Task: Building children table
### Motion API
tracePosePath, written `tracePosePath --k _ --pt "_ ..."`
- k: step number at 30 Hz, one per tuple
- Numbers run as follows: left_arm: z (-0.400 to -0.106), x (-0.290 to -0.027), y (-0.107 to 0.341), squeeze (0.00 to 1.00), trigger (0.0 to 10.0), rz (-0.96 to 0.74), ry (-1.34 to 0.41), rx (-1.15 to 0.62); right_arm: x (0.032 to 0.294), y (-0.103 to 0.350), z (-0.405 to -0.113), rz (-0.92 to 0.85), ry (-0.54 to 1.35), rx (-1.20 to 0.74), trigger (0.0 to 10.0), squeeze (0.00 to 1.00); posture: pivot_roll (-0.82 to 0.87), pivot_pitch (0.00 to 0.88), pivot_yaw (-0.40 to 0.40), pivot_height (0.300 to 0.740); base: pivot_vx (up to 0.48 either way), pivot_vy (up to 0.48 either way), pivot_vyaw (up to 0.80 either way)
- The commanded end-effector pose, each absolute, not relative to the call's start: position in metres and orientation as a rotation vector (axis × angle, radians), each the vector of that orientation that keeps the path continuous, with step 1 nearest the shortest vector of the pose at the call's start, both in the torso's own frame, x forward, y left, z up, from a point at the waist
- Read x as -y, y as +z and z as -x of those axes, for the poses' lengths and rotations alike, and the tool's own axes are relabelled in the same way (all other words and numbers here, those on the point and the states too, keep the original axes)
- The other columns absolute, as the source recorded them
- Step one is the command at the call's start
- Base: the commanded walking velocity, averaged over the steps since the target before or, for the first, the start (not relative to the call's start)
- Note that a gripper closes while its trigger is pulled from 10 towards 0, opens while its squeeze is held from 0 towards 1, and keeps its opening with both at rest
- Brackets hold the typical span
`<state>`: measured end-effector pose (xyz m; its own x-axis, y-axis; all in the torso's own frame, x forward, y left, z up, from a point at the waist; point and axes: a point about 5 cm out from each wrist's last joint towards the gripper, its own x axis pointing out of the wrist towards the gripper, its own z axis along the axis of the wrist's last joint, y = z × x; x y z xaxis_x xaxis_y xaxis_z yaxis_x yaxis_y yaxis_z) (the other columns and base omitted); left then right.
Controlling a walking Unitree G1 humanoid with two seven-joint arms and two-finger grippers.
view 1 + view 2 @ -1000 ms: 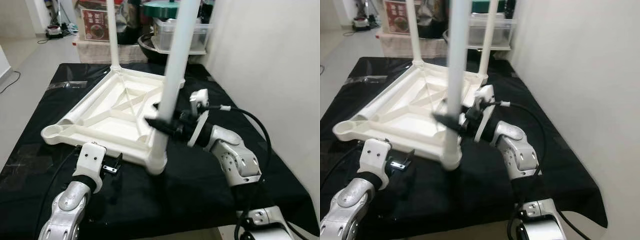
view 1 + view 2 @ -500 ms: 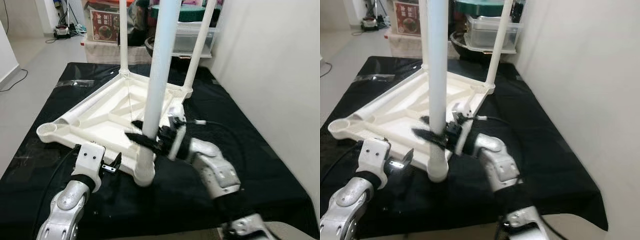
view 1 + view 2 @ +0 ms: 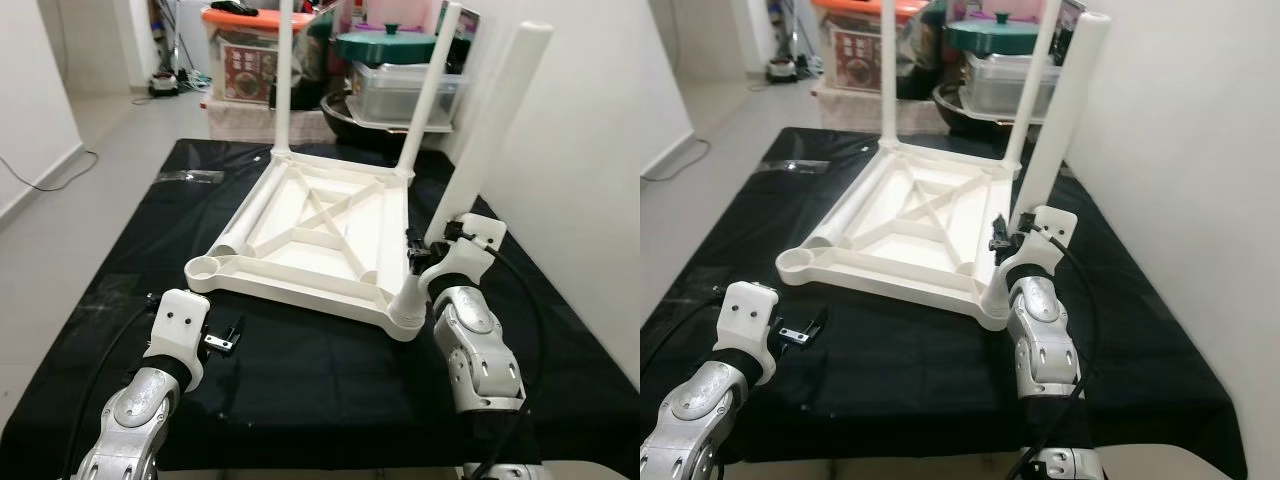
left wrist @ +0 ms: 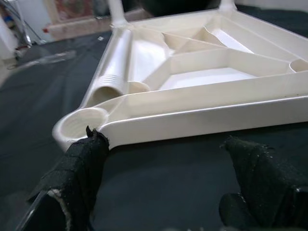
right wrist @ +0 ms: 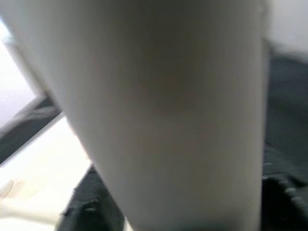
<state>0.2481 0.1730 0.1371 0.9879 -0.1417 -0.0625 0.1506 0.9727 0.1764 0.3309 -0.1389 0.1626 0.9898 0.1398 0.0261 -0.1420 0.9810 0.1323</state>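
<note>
The white plastic tabletop (image 3: 318, 240) lies upside down on the black cloth (image 3: 300, 380), ribbed underside up. Three round smooth legs rise from its corners; the near-right leg (image 3: 470, 170) tilts rightward. The right gripper (image 3: 418, 255) clasps that leg near its socket. The left gripper (image 4: 163, 187), fingers spread, sits near the empty corner socket (image 4: 82, 126).

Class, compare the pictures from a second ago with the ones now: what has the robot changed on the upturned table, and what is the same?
The right pincer has slid down the near table leg, from gripping across its lower shaft to close by the corner socket; the camera has also shifted. The left pincer stays open, hovering before the empty corner socket. The tabletop still lies upside down on the black cloth.
</note>
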Motion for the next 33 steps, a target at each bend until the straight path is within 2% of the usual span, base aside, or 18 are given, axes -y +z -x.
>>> tracePosePath --k 1,2,6,8,9,11,18,19,21,22,24,26,28,29,30,31,32,33 --pt "-0.249 -0.171 0.135 0.0 10.0 -0.186 -0.163 -0.064 0.122 0.175 -0.334 -0.172 0.283 0.069 10.0 0.89 0.11 0.0 -0.098 0.74 0.0 0.0 0.0" --pt "-0.249 -0.171 0.135 0.0 10.0 -0.185 -0.163 -0.064 0.113 0.19 -0.338 -0.199 0.38 0.126 10.0 0.0 0.11 0.0 -0.098 0.74 0.0 0.0 0.0" --pt "-0.25 -0.171 0.134 0.0 10.0 -0.181 -0.163 -0.063 0.102 0.218 -0.344 -0.215 0.633 0.208 10.0 0.0 0.11 0.0 -0.101 0.74 0.0 0.0 0.0" --pt "-0.25 -0.171 0.134 0.0 10.0 -0.177 -0.163 -0.062 0.094 0.228 -0.33 -0.177 1.051 0.178 10.0 0.0 0.12 0.0 -0.107 0.74 0.0 0.0 0.0" --pt "-0.25 -0.171 0.134 0.0 10.0 -0.177 -0.163 -0.062 0.094 0.228 -0.33 -0.177 1.051 0.178 10.0 0.0 0.12 0.0 -0.107 0.74 0.0 0.0 0.0" --pt "-0.25 -0.17 0.133 0.0 10.0 -0.175 -0.164 -0.061 0.089 0.223 -0.314 -0.153 1.292 0.117 10.0 0.0 0.12 0.0 -0.11 0.74 0.0 0.0 0.0" --pt "-0.249 -0.17 0.134 0.0 10.0 -0.171 -0.158 -0.059 0.064 0.198 -0.292 -0.094 1.459 0.067 10.0 0.0 0.15 0.0 -0.131 0.74 0.0 0.0 0.0" --pt "-0.248 -0.171 0.134 0.0 10.0 -0.171 -0.154 -0.059 0.06 0.195 -0.297 -0.117 1.382 0.08 0.0 0.0 0.15 0.0 -0.132 0.74 0.0 0.0 0.0" --pt "-0.247 -0.171 0.135 0.0 10.0 -0.17 -0.151 -0.058 0.061 0.185 -0.32 -0.129 1.076 0.053 0.0 0.0 0.15 0.0 -0.125 0.74 0.0 0.0 0.0" --pt "-0.247 -0.171 0.135 0.0 10.0 -0.17 -0.151 -0.058 0.061 0.185 -0.32 -0.129 1.076 0.053 0.0 0.0 0.15 0.0 -0.125 0.74 0.0 0.0 0.0" --pt "-0.246 -0.172 0.135 0.0 10.0 -0.169 -0.152 -0.058 0.071 0.177 -0.34 -0.109 0.8 0.011 0.0 0.0 0.14 0.0 -0.12 0.74 0.0 0.0 0.0" --pt "-0.246 -0.172 0.135 0.0 10.0 -0.169 -0.152 -0.058 0.071 0.177 -0.34 -0.109 0.8 0.011 0.0 0.0 0.14 0.0 -0.12 0.74 0.0 0.0 0.0" --pt "-0.247 -0.171 0.136 0.0 10.0 -0.169 -0.159 -0.057 0.131 0.16 -0.364 -0.182 0.203 -0.109 0.0 0.0 0.12 0.0 -0.109 0.74 0.0 0.0 0.0" --pt "-0.247 -0.171 0.136 0.0 10.0 -0.169 -0.159 -0.057 0.131 0.16 -0.364 -0.182 0.203 -0.109 0.0 0.0 0.12 0.0 -0.109 0.74 0.0 0.0 0.0" --pt "-0.247 -0.171 0.136 0.0 10.0 -0.17 -0.161 -0.056 0.16 0.151 -0.363 -0.167 -0.025 -0.15 0.0 0.0 0.12 0.0 -0.107 0.74 0.0 0.0 0.0" --pt "-0.247 -0.171 0.136 0.0 10.0 -0.17 -0.161 -0.056 0.16 0.151 -0.363 -0.167 -0.025 -0.15 0.0 0.0 0.12 0.0 -0.107 0.74 0.0 0.0 0.0" --pt "-0.247 -0.171 0.137 0.0 10.0 -0.17 -0.163 -0.057 0.182 0.146 -0.356 -0.134 -0.184 -0.159 0.0 0.0 0.12 0.0 -0.104 0.74 0.0 0.0 0.0" --pt "-0.247 -0.171 0.137 0.0 10.0 -0.171 -0.164 -0.057 0.188 0.144 -0.349 -0.101 -0.215 -0.156 0.0 0.0 0.12 0.0 -0.102 0.74 0.0 0.0 0.0"
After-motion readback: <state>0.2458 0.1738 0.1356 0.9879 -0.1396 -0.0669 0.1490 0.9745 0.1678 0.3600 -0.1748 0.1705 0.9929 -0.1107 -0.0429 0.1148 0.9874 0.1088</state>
